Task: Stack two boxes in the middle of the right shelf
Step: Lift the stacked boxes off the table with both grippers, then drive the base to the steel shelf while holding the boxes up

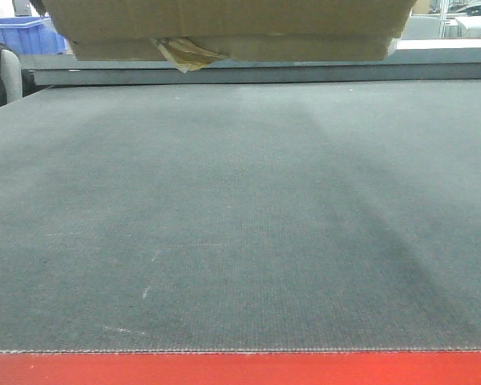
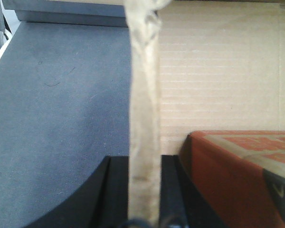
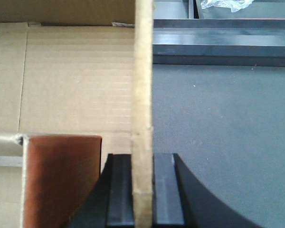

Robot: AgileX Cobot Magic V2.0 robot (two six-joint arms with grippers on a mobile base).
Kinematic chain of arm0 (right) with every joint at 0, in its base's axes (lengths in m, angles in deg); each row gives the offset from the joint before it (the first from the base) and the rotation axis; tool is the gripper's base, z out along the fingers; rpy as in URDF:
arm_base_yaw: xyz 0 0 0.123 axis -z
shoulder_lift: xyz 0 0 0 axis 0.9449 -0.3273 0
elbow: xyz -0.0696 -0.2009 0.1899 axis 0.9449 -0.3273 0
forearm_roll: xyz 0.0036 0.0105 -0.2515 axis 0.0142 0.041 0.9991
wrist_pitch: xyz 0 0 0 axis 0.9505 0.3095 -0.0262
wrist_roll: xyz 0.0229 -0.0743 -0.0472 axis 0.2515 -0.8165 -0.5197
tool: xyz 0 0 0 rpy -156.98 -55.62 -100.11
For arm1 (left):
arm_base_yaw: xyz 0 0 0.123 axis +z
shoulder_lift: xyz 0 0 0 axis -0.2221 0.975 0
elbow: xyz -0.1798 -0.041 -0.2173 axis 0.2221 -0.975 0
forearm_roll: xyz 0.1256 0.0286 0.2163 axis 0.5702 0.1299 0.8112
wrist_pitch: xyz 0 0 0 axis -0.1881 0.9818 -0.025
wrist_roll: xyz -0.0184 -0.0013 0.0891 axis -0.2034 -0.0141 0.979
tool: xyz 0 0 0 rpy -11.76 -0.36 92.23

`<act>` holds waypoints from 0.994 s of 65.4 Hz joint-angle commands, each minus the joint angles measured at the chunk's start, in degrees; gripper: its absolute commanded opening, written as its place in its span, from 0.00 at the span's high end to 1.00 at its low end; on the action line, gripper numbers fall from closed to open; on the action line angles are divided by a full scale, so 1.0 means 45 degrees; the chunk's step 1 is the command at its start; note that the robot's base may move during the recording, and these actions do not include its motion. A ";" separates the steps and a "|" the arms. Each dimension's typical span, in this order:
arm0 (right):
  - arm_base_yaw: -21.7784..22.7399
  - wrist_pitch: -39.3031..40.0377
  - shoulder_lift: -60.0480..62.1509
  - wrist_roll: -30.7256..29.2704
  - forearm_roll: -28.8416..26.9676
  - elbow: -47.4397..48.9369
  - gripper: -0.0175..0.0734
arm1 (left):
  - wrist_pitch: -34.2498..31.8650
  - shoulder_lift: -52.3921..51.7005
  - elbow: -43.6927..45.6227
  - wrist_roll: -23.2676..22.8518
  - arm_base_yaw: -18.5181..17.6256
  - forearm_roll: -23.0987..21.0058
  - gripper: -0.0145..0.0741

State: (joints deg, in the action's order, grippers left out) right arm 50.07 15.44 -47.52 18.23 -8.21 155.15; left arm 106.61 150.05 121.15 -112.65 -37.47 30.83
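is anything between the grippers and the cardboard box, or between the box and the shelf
Nothing visible. The left gripper and right gripper clamp the cardboard box by its walls, and the tabletop lies bare up to the shelf beam.

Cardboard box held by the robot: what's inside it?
A reddish-orange box lies on the floor of the cardboard box. What it holds, and the rest of the inside, cannot be seen.

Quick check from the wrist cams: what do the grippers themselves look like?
Both look alike: the left gripper and right gripper each show two matte black fingers with flat, straight inner faces and outer edges that flare out in a curve toward the base. No cables, labels or markings show, and the arms themselves are out of view.
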 commanded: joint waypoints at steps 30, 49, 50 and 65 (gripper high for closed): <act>0.0184 0.0293 0.0179 0.0020 0.0656 0.0201 0.97 | -0.0378 -0.0300 0.0115 -0.0060 0.0075 0.0732 0.96; 0.0184 0.0293 0.0179 0.0020 0.0656 0.0201 0.97 | -0.0378 -0.0300 0.0115 -0.0060 0.0075 0.0732 0.96; 0.0184 0.0293 0.0179 0.0020 0.0656 0.0201 0.97 | -0.0378 -0.0300 0.0115 -0.0060 0.0075 0.0732 0.96; 0.0184 0.0293 0.0179 0.0020 0.0656 0.0201 0.97 | -0.0378 -0.0300 0.0115 -0.0060 0.0075 0.0732 0.96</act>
State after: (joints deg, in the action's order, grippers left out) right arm 50.17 15.54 -47.63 18.23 -8.21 155.15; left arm 106.48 150.05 121.15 -112.65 -37.47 30.93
